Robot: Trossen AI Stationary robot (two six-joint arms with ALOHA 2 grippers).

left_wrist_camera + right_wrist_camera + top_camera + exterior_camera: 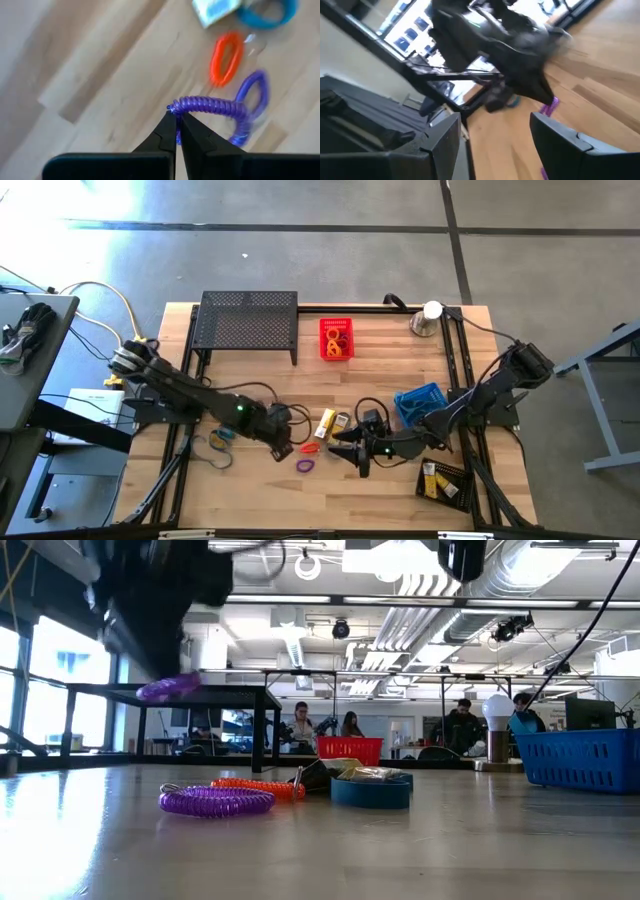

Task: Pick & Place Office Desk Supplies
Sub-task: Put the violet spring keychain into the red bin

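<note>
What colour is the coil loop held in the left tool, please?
Purple; the coil loop in the left tool shows best in the left wrist view.

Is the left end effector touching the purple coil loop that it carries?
Touching. In the left wrist view, the left end effector has both fingers pinched shut on one end of the purple coil loop, with no gap visible between them.

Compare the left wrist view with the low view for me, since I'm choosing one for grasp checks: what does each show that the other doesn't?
Only the left wrist view clearly shows the left gripper with its fingers shut on a purple coil loop.

Only the low view shows the black mesh shelf, the red basket, the blue bin and people in the room behind.

Both show the held purple loop, a second purple loop and an orange loop lying on the table.
</note>
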